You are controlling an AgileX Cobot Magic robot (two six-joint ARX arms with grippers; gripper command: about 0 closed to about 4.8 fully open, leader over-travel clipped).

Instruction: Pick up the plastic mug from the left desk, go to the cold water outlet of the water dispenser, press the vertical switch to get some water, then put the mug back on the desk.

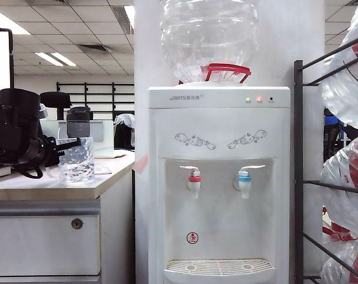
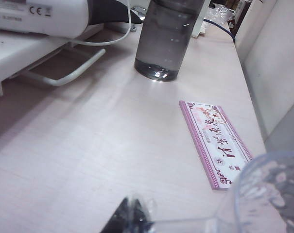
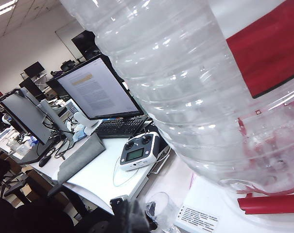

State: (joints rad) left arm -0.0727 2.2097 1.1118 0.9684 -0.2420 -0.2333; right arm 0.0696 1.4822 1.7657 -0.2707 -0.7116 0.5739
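The clear faceted plastic mug [image 1: 77, 161] stands on the left desk [image 1: 25, 187] near its front edge, left of the water dispenser [image 1: 219, 177]. My left gripper [image 1: 68, 145] reaches in from the left and is shut on the mug's thin clear handle. In the left wrist view the left gripper [image 2: 132, 208] pinches that handle, with the mug's rim [image 2: 268, 194] beside it. The cold water outlet [image 1: 245, 178] has a blue collar and sits right of the red tap [image 1: 194, 178]. My right gripper [image 3: 130, 210] hangs high beside the big bottle [image 3: 195, 97], fingers together and empty.
A smoky-grey bottle [image 2: 168, 39] stands behind the mug, and a pink card [image 2: 215, 143] lies on the desktop. A white device on a wire stand [image 2: 40, 19] is close by. A dark rack [image 1: 298, 177] with spare bottles [image 1: 344, 89] stands right of the dispenser.
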